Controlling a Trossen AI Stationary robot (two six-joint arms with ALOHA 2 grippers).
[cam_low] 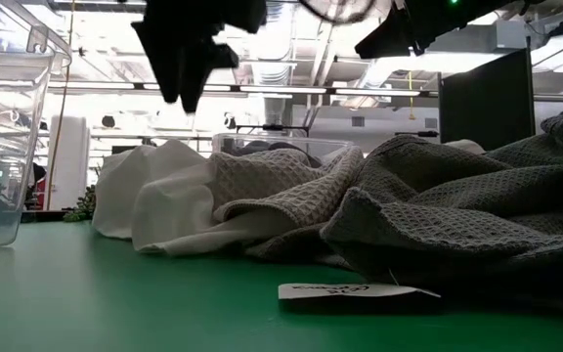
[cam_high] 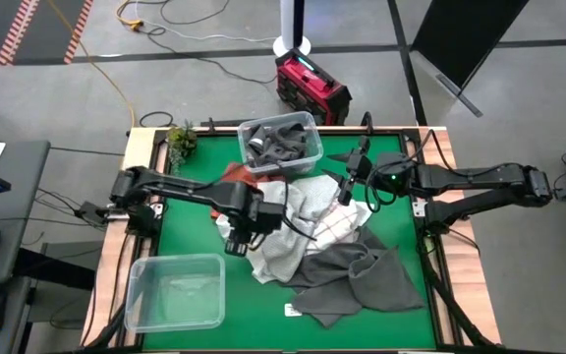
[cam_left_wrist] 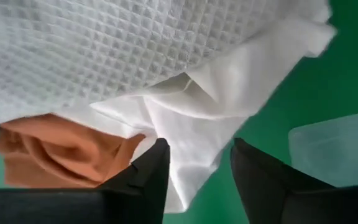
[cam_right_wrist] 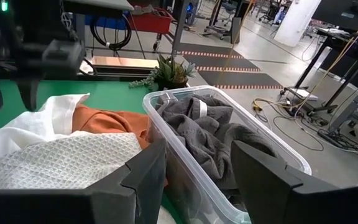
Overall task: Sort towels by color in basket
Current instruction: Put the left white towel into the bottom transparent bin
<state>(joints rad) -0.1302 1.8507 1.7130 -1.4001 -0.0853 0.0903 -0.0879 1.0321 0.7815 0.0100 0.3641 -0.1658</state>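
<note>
Rumpled white towel (cam_left_wrist: pixel 191 118), waffle-textured pile

Overhead, table-level and two close wrist cameras share the towel pile (cam_high: pixel 322 236).

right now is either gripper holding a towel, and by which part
Nothing is held. The left gripper is open just above the plain white towel, with no cloth between its fingers. The right gripper is open and empty beside the bin of dark grey towels.

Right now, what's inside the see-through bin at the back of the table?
Crumpled dark grey towels fill the clear bin, nearly to its rim. Whatever lies beneath them, and the bin's floor, is covered.
</note>
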